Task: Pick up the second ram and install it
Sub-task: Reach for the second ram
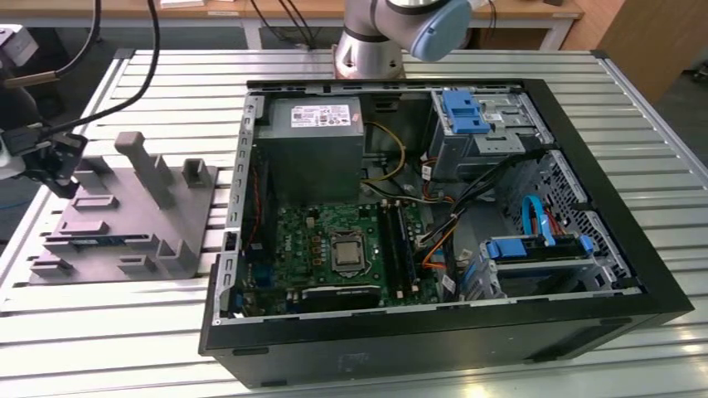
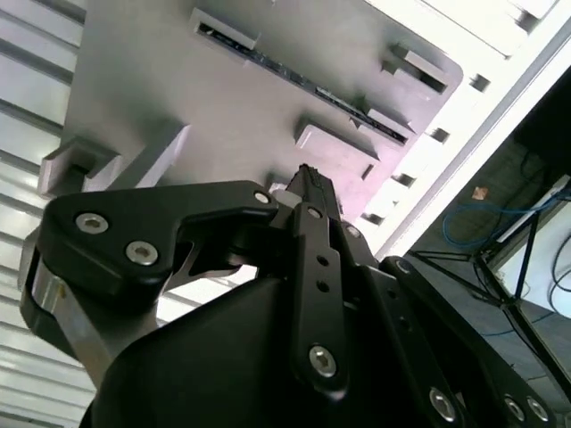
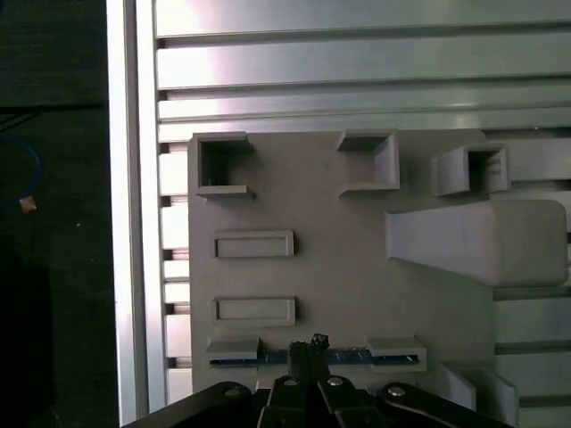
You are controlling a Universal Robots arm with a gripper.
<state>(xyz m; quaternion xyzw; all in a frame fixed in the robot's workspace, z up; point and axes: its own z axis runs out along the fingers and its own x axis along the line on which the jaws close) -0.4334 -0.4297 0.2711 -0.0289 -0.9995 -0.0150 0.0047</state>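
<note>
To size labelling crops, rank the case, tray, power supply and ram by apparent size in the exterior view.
1. case, by far the largest
2. tray
3. power supply, clearly smaller than the tray
4. ram, a thin strip lying in the tray

This is a robotics lab or workshop. A slotted aluminium table (image 1: pixel 111 332) carries an open PC case (image 1: pixel 443 342) with its motherboard (image 1: pixel 298 240) bared, and a robot arm's base (image 1: pixel 370 50) stands at the table's far edge. Beside the case sits a grey moulded tray (image 1: pixel 99 220) with a ram (image 3: pixel 352 357) slotted in it. Cables (image 1: pixel 154 37) hang in front of wooden benches (image 1: pixel 298 8) behind.
</note>
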